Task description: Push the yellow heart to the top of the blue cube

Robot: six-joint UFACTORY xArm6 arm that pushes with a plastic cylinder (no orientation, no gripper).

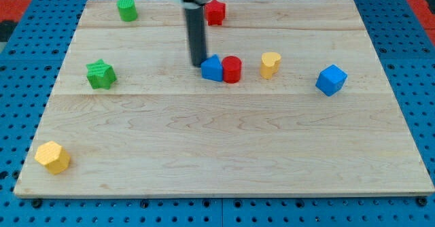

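A: Quick pass. Where's the target? The yellow heart [270, 64] sits right of centre on the wooden board [224, 152], just beside the red cylinder [232, 69], a small gap between them. The blue cube [331, 79] is further toward the view's right and slightly lower, clearly apart from the heart.

B: And the rod?

A: The robot's tip [198, 64] is down at the board, at the left edge of the blue wedge-like block [212, 68], touching or nearly so; can't tell which. That block touches the red cylinder. So the tip is on the wrong side, with two blocks between it and the heart.

B: Hand state?

A: No gripper here, nothing to open or close, nothing held. Just a bare rod; it only pushes.

B: How should it do the step well?

A: Judgement only: go around the blue and red pair, don't plough through. Come in on the heart's left side, shove it toward the view's right until it's over the cube's column, nudging up so it ends just above the cube. Keep the push line through the heart's middle, or it'll spin off.

B: Others?

A: Green star [101, 74], green cylinder [127, 9], red block [215, 12] at top, yellow block [52, 157] bottom left. All out of the way.
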